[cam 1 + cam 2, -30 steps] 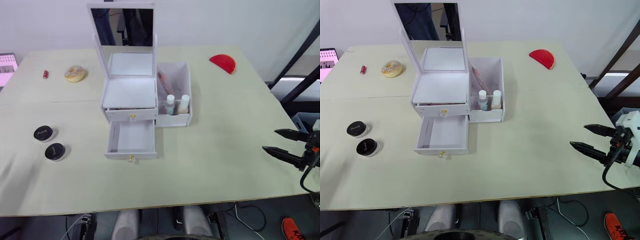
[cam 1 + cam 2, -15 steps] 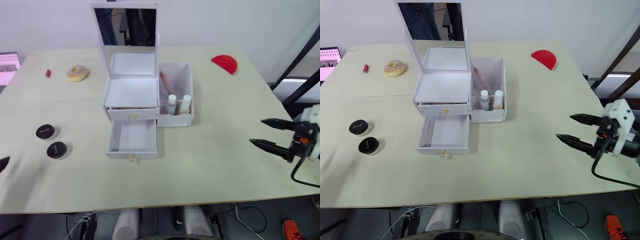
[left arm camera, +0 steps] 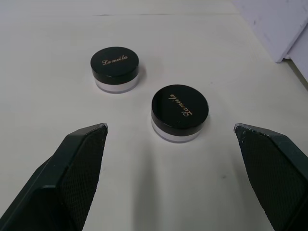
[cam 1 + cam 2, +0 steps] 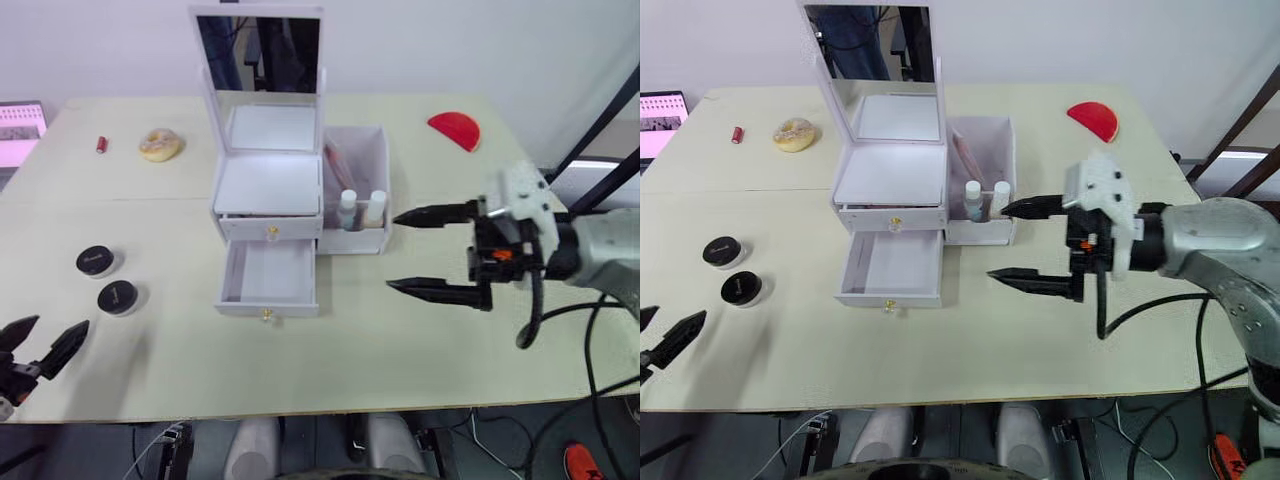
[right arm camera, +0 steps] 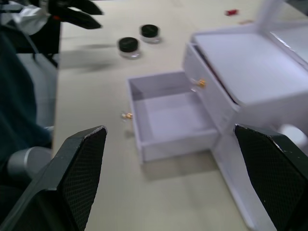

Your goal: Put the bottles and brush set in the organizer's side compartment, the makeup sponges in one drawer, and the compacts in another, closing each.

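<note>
A white plastic makeup organizer (image 4: 268, 195) with a raised mirror lid stands at the middle of the pale wooden table (image 4: 420, 340). Its lower drawer (image 4: 268, 281) is pulled out and empty; the upper drawer (image 4: 267, 229) is pushed in. In the side compartment (image 4: 358, 165), two small white-capped bottles (image 4: 360, 209) stand upright at the front, with a reddish brush set (image 4: 333, 167) lying behind them. Two round black-lidded compacts (image 3: 147, 90) sit on the table well to the left of the organizer, near each other but apart. The left gripper (image 3: 169, 137) hovers just short of them, its black fingers spread wide with nothing between them. The right gripper (image 4: 418, 253) hangs just right of the organizer, also wide open and empty, one finger near the bottles.
</note>
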Action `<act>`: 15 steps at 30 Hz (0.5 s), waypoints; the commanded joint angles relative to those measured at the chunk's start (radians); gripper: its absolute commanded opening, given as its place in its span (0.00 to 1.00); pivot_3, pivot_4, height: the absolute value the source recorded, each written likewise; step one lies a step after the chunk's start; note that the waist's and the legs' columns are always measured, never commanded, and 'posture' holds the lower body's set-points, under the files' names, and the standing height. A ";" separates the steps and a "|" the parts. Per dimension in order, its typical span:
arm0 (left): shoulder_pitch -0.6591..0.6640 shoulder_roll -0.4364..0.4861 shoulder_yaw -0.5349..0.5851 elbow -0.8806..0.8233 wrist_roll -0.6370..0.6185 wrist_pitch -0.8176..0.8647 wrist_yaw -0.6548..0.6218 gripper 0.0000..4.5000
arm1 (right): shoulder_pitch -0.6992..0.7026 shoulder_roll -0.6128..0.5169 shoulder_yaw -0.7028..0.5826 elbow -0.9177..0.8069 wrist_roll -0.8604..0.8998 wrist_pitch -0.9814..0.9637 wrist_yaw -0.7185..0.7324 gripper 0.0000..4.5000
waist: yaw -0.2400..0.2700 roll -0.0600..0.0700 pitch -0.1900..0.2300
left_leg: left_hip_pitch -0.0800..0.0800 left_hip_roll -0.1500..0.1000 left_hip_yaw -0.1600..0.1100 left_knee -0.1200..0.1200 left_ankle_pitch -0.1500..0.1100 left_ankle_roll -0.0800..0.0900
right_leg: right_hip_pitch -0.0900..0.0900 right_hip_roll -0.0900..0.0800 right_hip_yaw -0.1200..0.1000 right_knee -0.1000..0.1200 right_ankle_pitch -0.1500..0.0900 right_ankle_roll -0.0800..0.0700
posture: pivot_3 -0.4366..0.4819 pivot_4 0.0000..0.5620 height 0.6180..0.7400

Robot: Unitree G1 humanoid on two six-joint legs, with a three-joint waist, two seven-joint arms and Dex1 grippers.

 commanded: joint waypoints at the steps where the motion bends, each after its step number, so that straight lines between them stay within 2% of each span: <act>1: -0.041 0.003 -0.038 -0.026 0.014 0.004 0.054 0.99 | -0.032 0.013 0.015 -0.014 0.005 -0.001 -0.017 1.00 | 0.000 0.000 0.000 | 0.000 0.000 0.000 0.000 0.000 0.000 | 0.001 0.000 0.000 0.000 0.000 0.000 | 0.48 0.27 1.00; 7: -0.191 0.013 -0.204 0.138 0.146 -0.071 0.092 0.99 | -0.012 0.034 0.031 -0.026 0.001 -0.010 -0.036 1.00 | -0.002 -0.002 -0.001 | -0.001 -0.001 0.000 0.000 0.000 0.000 | 0.002 0.001 0.001 0.002 0.003 -0.005 | 0.48 0.27 1.00; 15: -0.292 0.034 -0.304 0.277 0.218 -0.146 0.055 0.99 | -0.002 0.045 0.028 -0.049 0.014 -0.006 -0.076 1.00 | -0.004 -0.002 -0.002 | 0.000 0.000 -0.002 -0.001 0.000 0.000 | 0.001 0.002 0.001 0.003 0.003 -0.005 | 0.48 0.27 1.00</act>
